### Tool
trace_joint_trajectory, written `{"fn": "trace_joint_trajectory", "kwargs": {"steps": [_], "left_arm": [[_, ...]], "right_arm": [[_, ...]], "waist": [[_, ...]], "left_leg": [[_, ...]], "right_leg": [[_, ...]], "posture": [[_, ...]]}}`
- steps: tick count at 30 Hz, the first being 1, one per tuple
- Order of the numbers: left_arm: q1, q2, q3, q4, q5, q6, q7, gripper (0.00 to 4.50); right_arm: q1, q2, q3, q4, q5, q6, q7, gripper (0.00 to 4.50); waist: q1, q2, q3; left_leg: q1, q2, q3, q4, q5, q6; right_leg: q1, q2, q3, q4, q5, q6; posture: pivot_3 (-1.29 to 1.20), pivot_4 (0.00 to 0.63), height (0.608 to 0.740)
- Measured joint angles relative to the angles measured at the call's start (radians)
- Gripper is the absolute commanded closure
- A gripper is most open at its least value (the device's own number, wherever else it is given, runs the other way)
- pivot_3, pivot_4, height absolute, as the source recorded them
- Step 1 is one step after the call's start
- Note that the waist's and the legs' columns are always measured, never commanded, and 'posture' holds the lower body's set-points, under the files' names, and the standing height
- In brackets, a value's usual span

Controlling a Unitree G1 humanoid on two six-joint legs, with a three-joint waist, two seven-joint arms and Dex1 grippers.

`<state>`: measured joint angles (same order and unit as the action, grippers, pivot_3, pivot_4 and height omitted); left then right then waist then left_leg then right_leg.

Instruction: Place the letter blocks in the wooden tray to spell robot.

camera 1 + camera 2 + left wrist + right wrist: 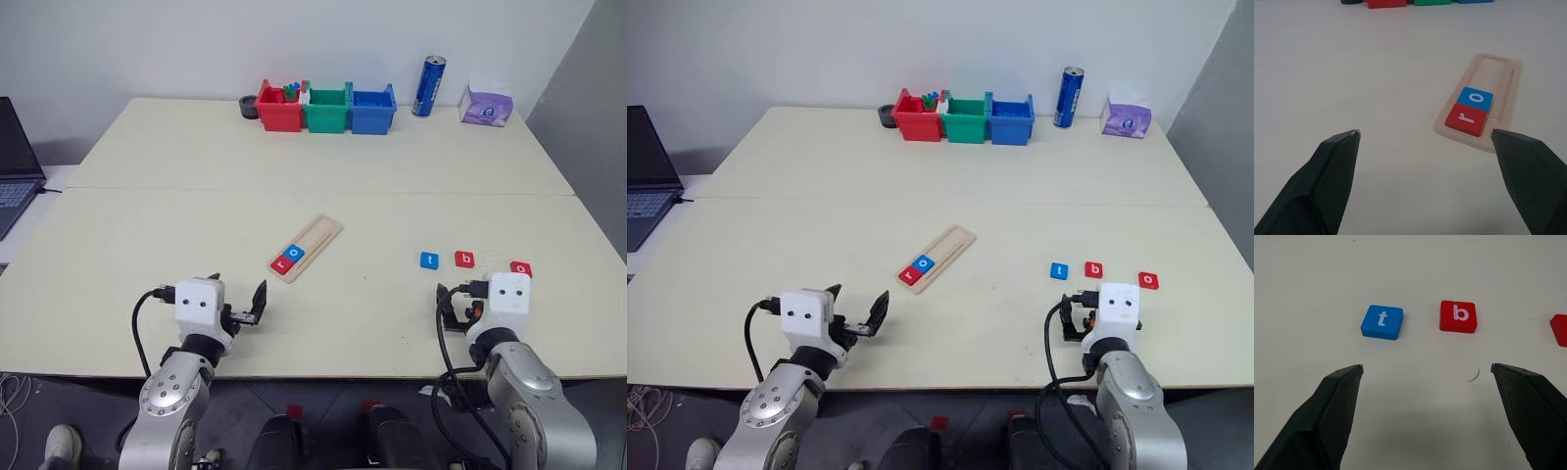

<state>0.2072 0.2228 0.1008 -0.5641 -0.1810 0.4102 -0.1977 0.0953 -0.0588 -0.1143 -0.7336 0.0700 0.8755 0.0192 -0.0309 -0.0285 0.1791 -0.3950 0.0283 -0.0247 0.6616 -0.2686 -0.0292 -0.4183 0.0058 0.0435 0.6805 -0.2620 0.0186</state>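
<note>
From the head views, you are two letters in: the tray [312,246] lies mid-table [323,147] with red r [281,262] and blue o [295,253] at its near end. Blue t [429,259], red b [464,258] and red o [521,267] wait to your right — b likely goes next.

Left wrist view: the left gripper [1425,139] has its fingers [1334,161] spread wide, holding nothing, the tray just ahead.

Right wrist view: the right gripper [1426,369] is spread wide and empty — t and b lie just beyond. Reach to b and close on it.
</note>
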Motion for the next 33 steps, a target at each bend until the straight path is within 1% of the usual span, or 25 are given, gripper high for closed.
{"fn": "trace_joint_trajectory", "kwargs": {"steps": [6, 13, 29, 31, 33], "left_arm": [[-0.002, 0.000, 0.001, 0.094, 0.000, -0.067, -0.031, 0.00], [0.018, 0.000, 0.015, 0.136, -0.011, -0.136, -0.054, 0.00], [-0.011, 0.001, 0.009, 0.142, -0.024, -0.135, -0.057, 0.00], [-0.034, 0.015, 0.000, 0.142, -0.025, -0.129, -0.069, 0.00], [-0.065, 0.051, -0.008, 0.142, -0.038, -0.116, -0.106, 0.00]], "right_arm": [[-0.032, 0.001, -0.012, 0.028, 0.000, -0.017, -0.007, 0.04], [-0.030, -0.002, -0.004, 0.029, 0.000, -0.017, -0.003, 0.04], [-0.061, -0.034, 0.001, 0.040, -0.001, -0.024, 0.002, 0.04], [-0.087, -0.051, 0.001, 0.040, 0.001, -0.026, 0.009, 0.04], [-0.118, -0.085, 0.003, 0.040, 0.016, -0.026, 0.049, 0.04]], "waist": [[0.000, 0.000, 0.000], [0.000, 0.000, 0.000], [0.000, 0.000, 0.000], [0.000, 0.000, 0.000], [-0.001, 0.000, 0.000]], "left_leg": [[0.000, 0.000, 0.000, 0.000, 0.000, 0.000], [0.000, 0.000, 0.000, 0.000, 0.000, 0.000], [0.000, 0.000, 0.000, 0.000, 0.000, 0.000], [0.000, -0.001, 0.000, 0.000, 0.000, 0.000], [0.000, -0.001, 0.000, 0.000, 0.000, 0.000]], "right_leg": [[0.000, 0.001, 0.000, 0.000, 0.000, 0.000], [0.000, 0.001, 0.000, 0.000, 0.000, 0.000], [0.000, 0.001, 0.000, 0.000, 0.000, 0.000], [0.000, 0.001, 0.000, 0.000, 0.000, 0.000], [0.000, 0.001, 0.000, 0.000, 0.000, 0.000]], "posture": [[0.00, 0.150, 0.740], [0.00, 0.150, 0.740], [0.00, 0.150, 0.740], [0.00, 0.150, 0.740], [0.00, 0.150, 0.740]]}}
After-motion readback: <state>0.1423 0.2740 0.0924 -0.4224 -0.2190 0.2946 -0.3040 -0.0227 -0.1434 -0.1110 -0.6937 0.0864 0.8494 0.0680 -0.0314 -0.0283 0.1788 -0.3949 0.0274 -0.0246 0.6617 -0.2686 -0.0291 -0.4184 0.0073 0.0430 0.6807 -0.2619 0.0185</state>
